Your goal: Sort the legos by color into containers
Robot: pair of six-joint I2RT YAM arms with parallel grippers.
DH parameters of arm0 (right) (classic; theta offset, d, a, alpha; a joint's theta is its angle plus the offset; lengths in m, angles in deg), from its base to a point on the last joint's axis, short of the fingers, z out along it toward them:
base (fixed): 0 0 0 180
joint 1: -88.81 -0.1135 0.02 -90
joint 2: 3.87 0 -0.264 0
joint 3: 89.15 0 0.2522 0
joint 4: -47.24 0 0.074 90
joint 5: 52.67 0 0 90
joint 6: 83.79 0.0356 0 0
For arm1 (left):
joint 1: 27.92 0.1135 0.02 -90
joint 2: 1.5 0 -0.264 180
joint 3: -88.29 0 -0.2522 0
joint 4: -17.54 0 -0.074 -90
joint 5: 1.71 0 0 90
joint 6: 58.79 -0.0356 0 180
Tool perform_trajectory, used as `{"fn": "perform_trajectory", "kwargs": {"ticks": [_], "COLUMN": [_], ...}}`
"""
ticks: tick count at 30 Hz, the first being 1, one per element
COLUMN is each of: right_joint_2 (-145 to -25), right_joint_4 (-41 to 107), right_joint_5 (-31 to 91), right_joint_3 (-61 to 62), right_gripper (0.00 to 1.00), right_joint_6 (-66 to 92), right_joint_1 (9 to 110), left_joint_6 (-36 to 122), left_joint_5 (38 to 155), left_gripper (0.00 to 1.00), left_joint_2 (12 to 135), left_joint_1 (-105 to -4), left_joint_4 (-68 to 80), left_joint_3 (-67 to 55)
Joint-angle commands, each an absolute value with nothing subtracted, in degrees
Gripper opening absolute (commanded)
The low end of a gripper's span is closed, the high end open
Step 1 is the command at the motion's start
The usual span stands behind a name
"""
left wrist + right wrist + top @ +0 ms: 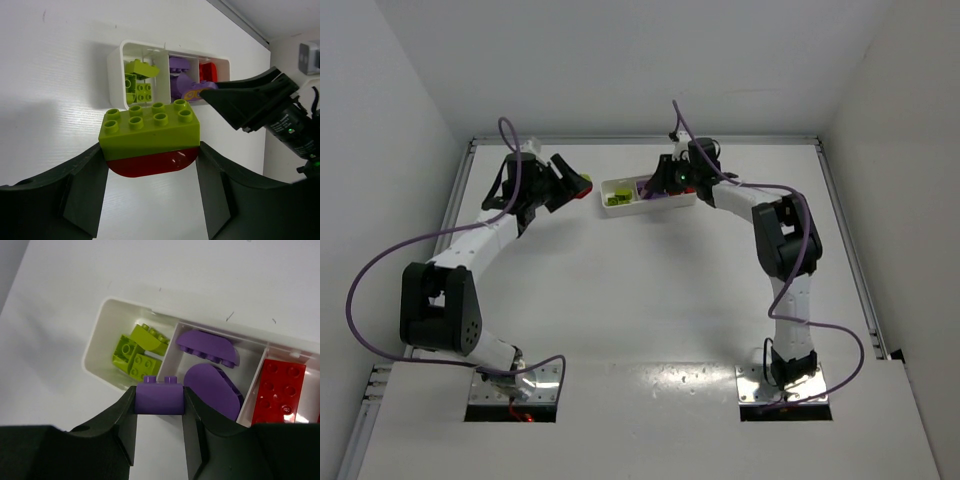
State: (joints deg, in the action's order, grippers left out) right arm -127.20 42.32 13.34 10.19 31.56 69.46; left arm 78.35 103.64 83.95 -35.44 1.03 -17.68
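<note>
Right wrist: right gripper (160,412) pinches a purple brick (160,397) at the tray (94,357) edge (middle bay (247,352) seems next); left gripper (150,175) clamps a green-red stack (150,137), probably needing splitting.

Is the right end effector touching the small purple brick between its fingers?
Touching. The right wrist view shows the right end effector clamping the purple brick, with both fingers pressed flush against its sides and no gap.

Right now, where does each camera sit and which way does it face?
Top external: above and behind, looking down; left arm, right arm, tray.
Left wrist: faces tray; left gripper holds green brick stacked on red brick.
Right wrist: looks down into tray; right gripper grips purple brick.
Shared: all three show the tray.
</note>
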Motion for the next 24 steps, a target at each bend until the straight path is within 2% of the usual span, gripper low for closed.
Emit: {"fn": "perform_trajectory", "kwargs": {"ticks": [1,4,7,8,10,11,14,15,22,24], "right_joint_2": [-128.1,-128.8,-128.8,-128.8,-128.2,-127.6,-125.3,-123.2,-115.0,-113.3], "right_joint_4": [43.2,42.6,42.1,42.1,42.7,43.2,43.8,44.9,43.9,41.9], "right_joint_5": [13.9,13.9,13.9,13.9,13.9,13.9,12.6,10.5,4.4,-1.7], "right_joint_3": [12.9,13.5,13.5,13.5,12.9,12.4,11.9,11.2,9.5,9.5], "right_gripper": [0.08,0.16,0.41,0.56,0.67,0.76,0.86,0.86,0.86,0.86], "right_joint_6": [29.6,29.1,29.1,29.1,29.1,29.7,30.3,32.1,33.2,33.2], "right_joint_1": [69.0,69.0,69.0,69.0,69.0,69.0,69.0,69.0,71.8,74.1], "left_joint_6": [77.9,77.9,77.9,77.4,76.7,75.6,74.1,71.0,57.9,53.0], "left_joint_5": [104.5,104.5,104.5,104.5,104.5,104.5,106.0,108.9,124.4,133.7], "left_gripper": [0.00,0.00,0.00,0.00,0.00,0.00,0.00,0.02,0.02,0.02], "left_joint_2": [83.7,84.3,84.3,84.3,84.3,84.3,84.3,83.8,81.9,81.9], "left_joint_1": [-35.8,-35.8,-35.8,-35.8,-36.4,-36.9,-37.4,-38.0,-38.5,-39.1], "left_joint_4": [2.9,2.9,2.9,2.9,2.9,2.9,3.9,6.0,9.7,9.7], "left_joint_3": [-15.1,-15.1,-15.1,-15.1,-15.1,-15.1,-15.8,-17.6,-20.3,-20.8]}}
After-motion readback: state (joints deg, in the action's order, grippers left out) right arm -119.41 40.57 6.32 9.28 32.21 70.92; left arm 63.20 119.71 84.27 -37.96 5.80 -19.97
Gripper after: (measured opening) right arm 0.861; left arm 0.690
